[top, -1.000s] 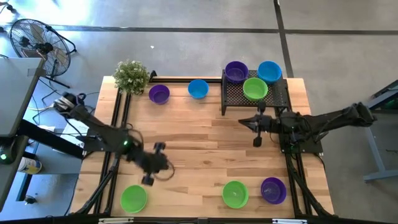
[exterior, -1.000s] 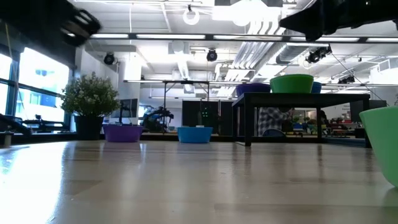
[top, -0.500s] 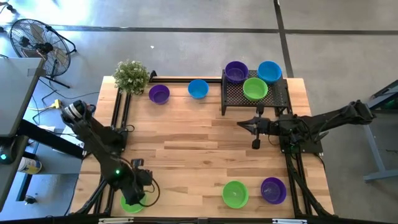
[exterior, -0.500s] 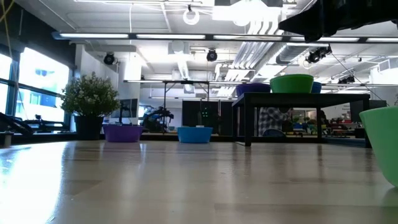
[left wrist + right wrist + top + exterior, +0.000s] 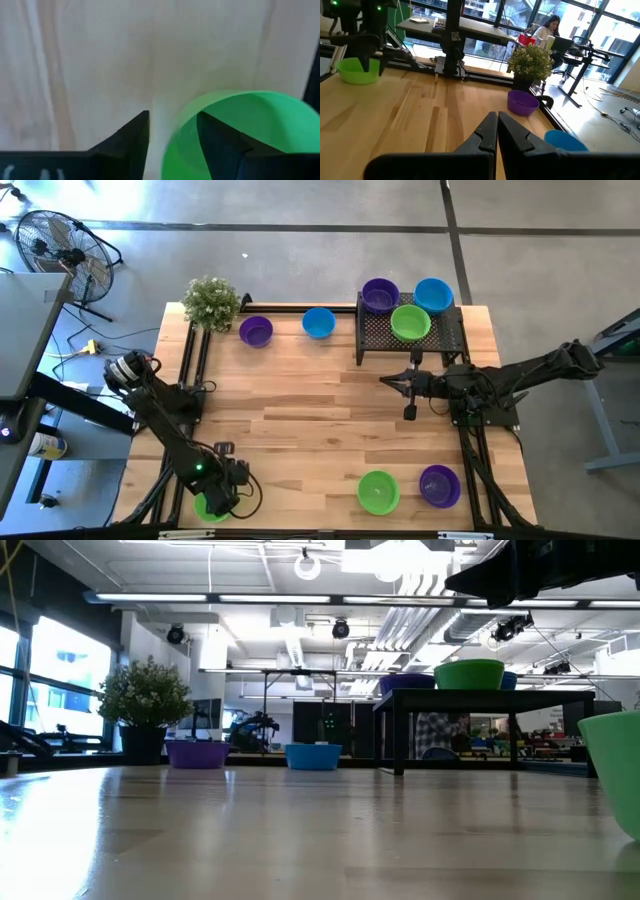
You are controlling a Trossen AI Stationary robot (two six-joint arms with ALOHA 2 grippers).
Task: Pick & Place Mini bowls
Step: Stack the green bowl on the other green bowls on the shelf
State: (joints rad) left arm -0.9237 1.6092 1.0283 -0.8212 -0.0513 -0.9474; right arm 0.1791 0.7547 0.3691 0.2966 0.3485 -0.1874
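Left gripper (image 5: 172,132): open, fingers either side of the green bowl's (image 5: 240,135) rim, front left table corner.
Right gripper (image 5: 497,131): closed, empty, waiting.
Risk: bowl could tip if pinched crooked.

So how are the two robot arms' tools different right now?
The left tool is open, down at the green bowl at the table's near left corner, its fingers astride the rim. The right tool is shut, empty, in front of the black mesh tray. Both are dark, two-fingered.
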